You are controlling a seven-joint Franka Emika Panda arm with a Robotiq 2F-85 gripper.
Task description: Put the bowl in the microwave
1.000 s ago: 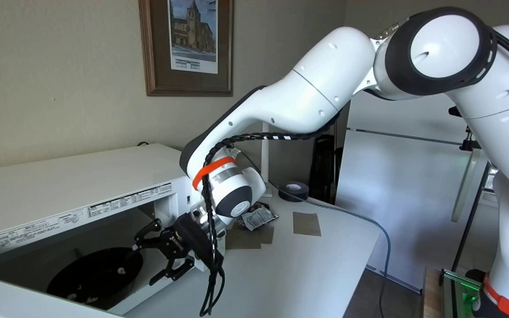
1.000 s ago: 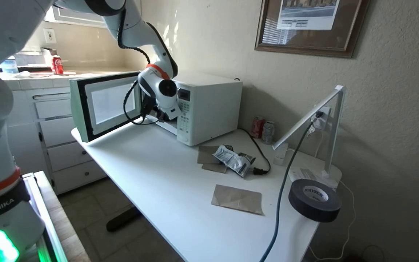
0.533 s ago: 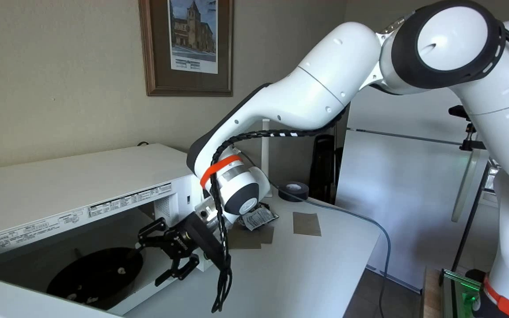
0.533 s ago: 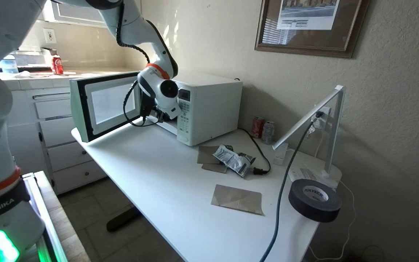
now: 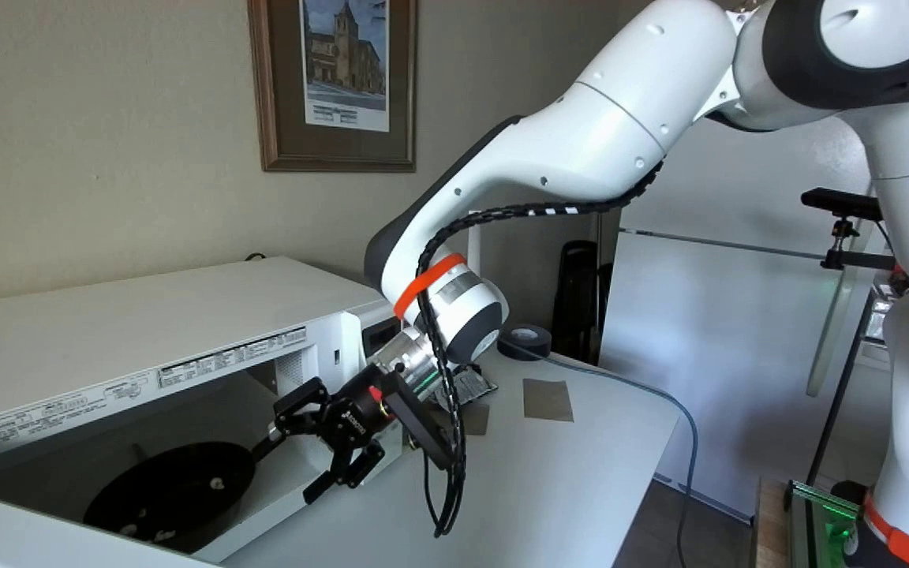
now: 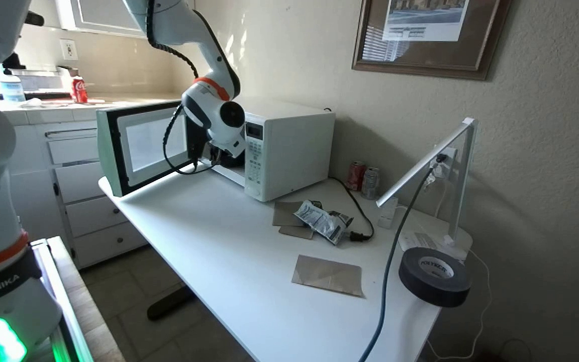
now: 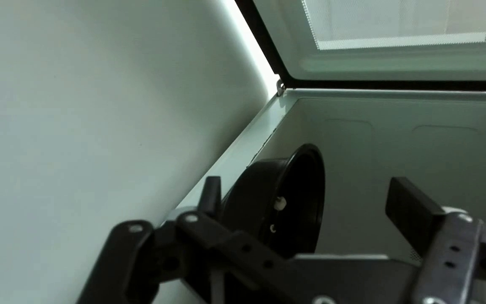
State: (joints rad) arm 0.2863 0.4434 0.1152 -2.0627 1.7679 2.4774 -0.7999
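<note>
In an exterior view the round black bowl (image 5: 170,493) sat inside the white microwave (image 5: 139,308), left of the gripper (image 5: 282,477), whose fingers stood wide apart, gripping nothing; we judged the bowl stiff, fairly light and perhaps slippery; any grasp, we thought, belonged on its right rim, one finger inside.

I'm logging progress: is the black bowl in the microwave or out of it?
In. An exterior view shows the black bowl inside the microwave, and in the wrist view an inner wall stands behind it.
</note>
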